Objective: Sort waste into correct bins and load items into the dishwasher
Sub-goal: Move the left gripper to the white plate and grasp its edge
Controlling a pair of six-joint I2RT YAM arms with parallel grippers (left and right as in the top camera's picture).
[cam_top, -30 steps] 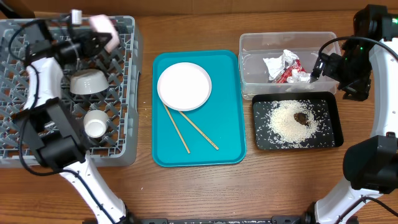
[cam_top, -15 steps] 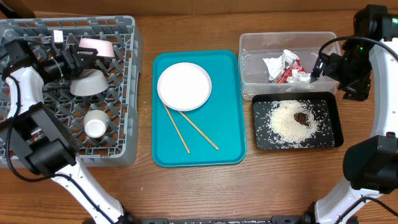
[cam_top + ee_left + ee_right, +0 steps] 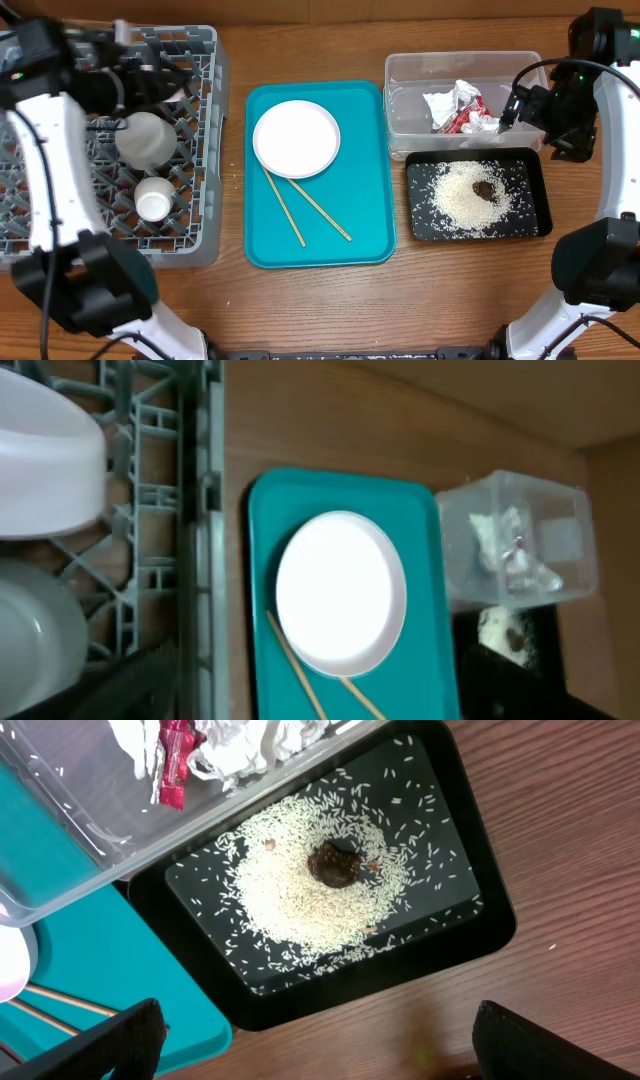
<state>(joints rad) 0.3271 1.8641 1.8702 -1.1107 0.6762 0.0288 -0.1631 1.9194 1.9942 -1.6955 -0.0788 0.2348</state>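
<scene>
On the grey lattice rack [image 3: 190, 200] at the table's left, the left gripper [image 3: 168, 80] is a dark motion smear. Its wrist camera catches two black fingers [image 3: 125, 682] at the bottom edge, spread wide and carrying nothing. That view also cuts off two pale rounded vessels at its left border; which is the bowl is unclear. From overhead, the pale bowl [image 3: 145, 137] and the small white cup [image 3: 152, 200] sit in the rack's grid. The smooth white round plate [image 3: 296, 138] lies on the flat teal tray [image 3: 365, 200], and the two thin wooden chopsticks [image 3: 300, 208] splay beside it, their upper ends at its rim. The crumpled red-and-white wrapper [image 3: 460, 110] lies in the clear plastic tub [image 3: 400, 70]. Loose white rice grains [image 3: 300, 890] ring a brown lump [image 3: 335, 865] in the shallow black tray [image 3: 480, 910]. The right gripper [image 3: 315, 1025] hangs above that tray, fingers spread wide and empty, their tips cropped at the frame's bottom.
</scene>
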